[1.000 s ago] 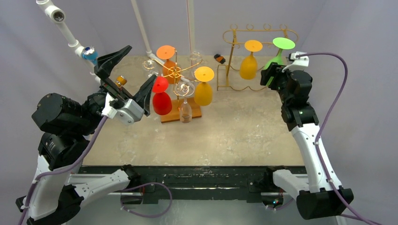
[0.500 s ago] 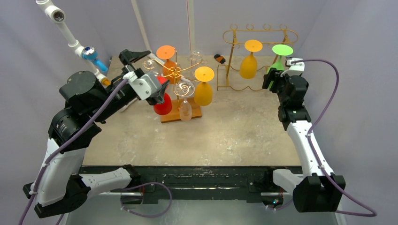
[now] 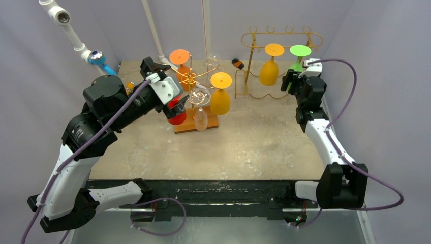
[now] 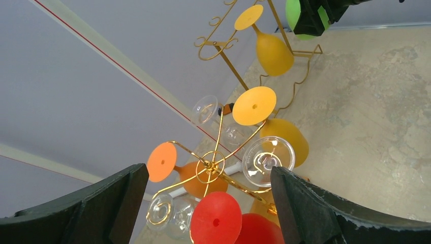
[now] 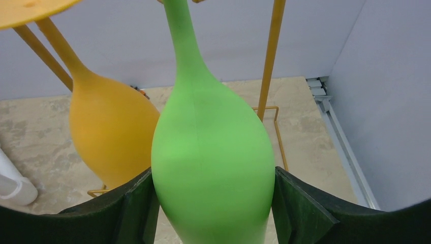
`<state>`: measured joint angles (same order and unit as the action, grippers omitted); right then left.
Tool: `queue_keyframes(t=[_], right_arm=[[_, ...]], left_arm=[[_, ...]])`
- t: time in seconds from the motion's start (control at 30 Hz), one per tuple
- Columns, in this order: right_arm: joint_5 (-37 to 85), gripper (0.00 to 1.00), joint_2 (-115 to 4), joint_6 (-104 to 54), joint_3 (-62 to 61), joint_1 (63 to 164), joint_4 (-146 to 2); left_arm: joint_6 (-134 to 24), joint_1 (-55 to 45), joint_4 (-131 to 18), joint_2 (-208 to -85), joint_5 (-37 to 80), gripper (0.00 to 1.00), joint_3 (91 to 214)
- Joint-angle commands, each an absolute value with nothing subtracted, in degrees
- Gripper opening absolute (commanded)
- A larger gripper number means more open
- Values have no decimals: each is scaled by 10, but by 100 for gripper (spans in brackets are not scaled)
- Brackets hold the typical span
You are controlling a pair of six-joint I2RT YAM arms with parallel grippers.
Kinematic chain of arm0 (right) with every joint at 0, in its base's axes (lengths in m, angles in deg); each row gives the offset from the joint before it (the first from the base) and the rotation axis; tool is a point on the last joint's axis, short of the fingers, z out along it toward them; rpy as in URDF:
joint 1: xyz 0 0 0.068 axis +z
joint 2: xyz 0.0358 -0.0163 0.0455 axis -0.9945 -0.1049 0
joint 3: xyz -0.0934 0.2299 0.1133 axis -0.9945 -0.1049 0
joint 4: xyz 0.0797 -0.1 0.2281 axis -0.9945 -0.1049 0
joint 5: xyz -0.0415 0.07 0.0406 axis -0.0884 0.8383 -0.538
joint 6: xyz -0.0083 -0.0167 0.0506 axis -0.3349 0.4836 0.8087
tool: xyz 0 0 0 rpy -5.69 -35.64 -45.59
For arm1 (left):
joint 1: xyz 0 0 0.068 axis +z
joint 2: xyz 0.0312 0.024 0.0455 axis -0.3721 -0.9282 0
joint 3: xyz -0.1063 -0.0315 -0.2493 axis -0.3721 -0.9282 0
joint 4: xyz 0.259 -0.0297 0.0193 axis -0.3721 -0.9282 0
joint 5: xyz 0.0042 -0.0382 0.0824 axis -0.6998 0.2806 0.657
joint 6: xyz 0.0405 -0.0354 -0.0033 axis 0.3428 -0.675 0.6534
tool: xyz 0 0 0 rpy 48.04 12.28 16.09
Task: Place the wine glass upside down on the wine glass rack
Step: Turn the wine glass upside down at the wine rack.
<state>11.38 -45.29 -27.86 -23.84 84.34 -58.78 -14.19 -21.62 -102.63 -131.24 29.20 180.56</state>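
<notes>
A green wine glass (image 5: 213, 168) hangs upside down with my right gripper (image 5: 213, 179) shut on its bowl, a finger pressed to each side. Its round foot (image 3: 300, 50) is level with the top rail of the gold wine glass rack (image 3: 252, 36) at the back right. Whether the foot rests on the rail I cannot tell. A yellow glass (image 3: 269, 71) hangs upside down on that rack just to the left. My left gripper (image 4: 207, 175) is open wide and empty, hovering above a red glass (image 4: 216, 219) at a second gold spiral stand (image 3: 190, 79).
The spiral stand on its wooden base (image 3: 184, 127) also carries an orange glass (image 3: 179, 56), a yellow glass (image 3: 221, 99) and clear glasses (image 3: 201, 119). A white pipe with a blue fitting (image 3: 96, 58) rises at the back left. Grey walls close in behind and on the right.
The right gripper lowered the green glass at the rack and kept it upside down. The left arm swung down and right, bringing its open gripper over the spiral stand.
</notes>
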Motion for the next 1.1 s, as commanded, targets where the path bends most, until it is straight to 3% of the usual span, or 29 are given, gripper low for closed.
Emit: queue_keyframes(t=[0.0, 0.63, 1.07], right_arm=[[111, 48, -486, -291, -198, 842, -534], [145, 44, -580, -270, -155, 820, -495], [161, 41, -555, -250, -205, 819, -447]], left_arm=[[-163, -215, -1042, -1307, 335, 100, 1801], [-145, -214, -1022, -1313, 329, 100, 1783], [-137, -214, -997, -1306, 328, 100, 1750]])
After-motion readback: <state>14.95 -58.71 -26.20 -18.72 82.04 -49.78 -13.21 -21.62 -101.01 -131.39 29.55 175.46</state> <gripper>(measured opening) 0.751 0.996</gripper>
